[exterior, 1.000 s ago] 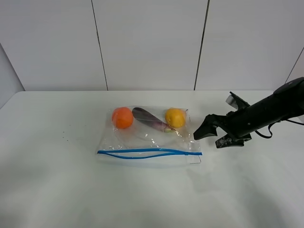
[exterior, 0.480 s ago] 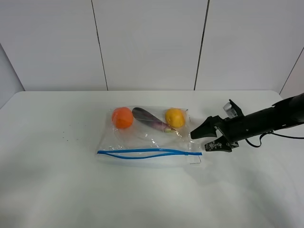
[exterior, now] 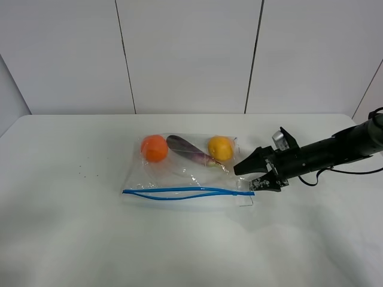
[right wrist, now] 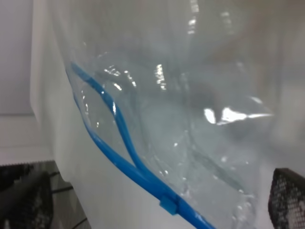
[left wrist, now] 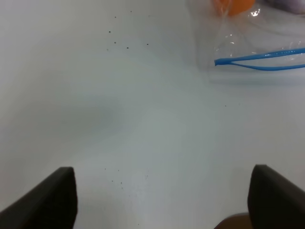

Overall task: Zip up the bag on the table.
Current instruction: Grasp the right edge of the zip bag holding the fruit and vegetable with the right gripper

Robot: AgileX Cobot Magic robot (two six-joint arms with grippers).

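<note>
- The right gripper point(exterior: 245, 179) lies low over the worktop point(exterior: 72, 227) with its jaws spread and nothing between them. It sits just beside the right end of the bag point(exterior: 185, 173).
- Its lower finger is near the end of the blue zipper strip point(exterior: 185, 191); whether the two touch cannot be told.
- In the right wrist view, clear plastic fills the frame. The strip's two tracks run apart and then meet close to a small blue slider point(right wrist: 167, 206).
- The left gripper point(left wrist: 162, 171) is released as well, wide and empty, above bare worktop. The bag's left corner is well apart from it.
- The bag lies flat near the middle of the worktop, zipper edge toward the camera, with the tracks parted along most of their length.
- Inside, along the far edge, sit an orange point(exterior: 154, 147), a purple eggplant point(exterior: 188, 149) and a yellow fruit point(exterior: 221, 147).
</note>
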